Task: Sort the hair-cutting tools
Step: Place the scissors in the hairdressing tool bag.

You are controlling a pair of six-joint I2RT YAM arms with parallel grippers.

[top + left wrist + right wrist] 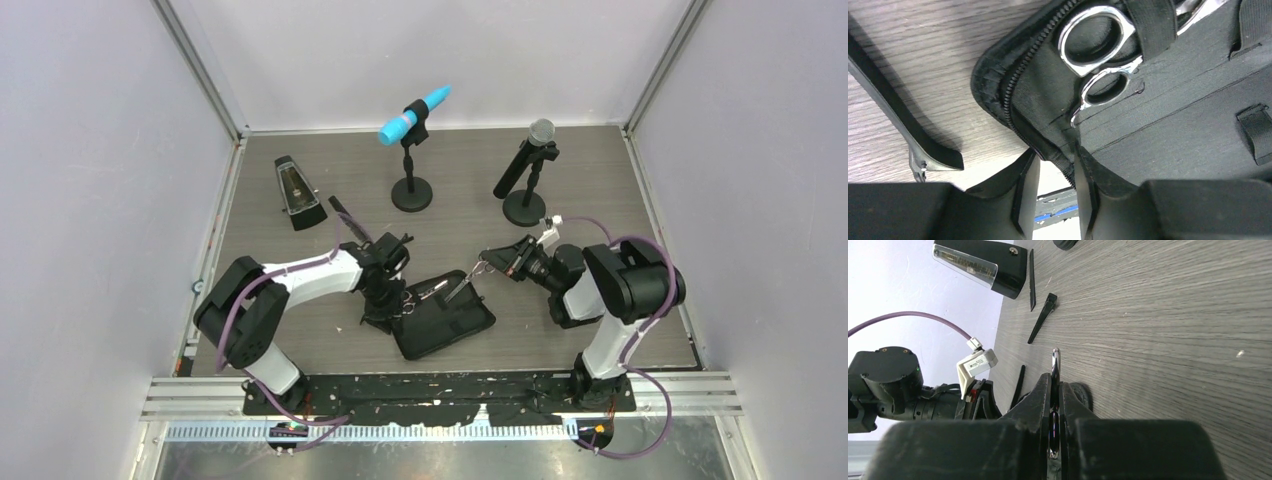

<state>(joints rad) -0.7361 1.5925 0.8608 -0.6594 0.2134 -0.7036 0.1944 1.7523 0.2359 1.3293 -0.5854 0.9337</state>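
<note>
The black zip case [450, 318] lies open at mid-table. One silver scissors [1098, 42] sits in it with its shanks under an elastic strap. My left gripper [1055, 152] straddles the case's zip edge [1013, 105] at the left corner, one finger inside and one outside, closing on it. My right gripper [1055, 377] is shut on the second silver scissors [1055, 357], held with its blades over the case [476, 272]. The black comb [1031, 280] and one black hair clip [1043, 317] lie near the metronome. A second clip [898, 120] lies beside the case.
The black metronome [297, 190] stands at the back left. A blue microphone on a stand [412, 120] and a black microphone on a stand [527, 165] stand at the back. Walls close in the table on three sides.
</note>
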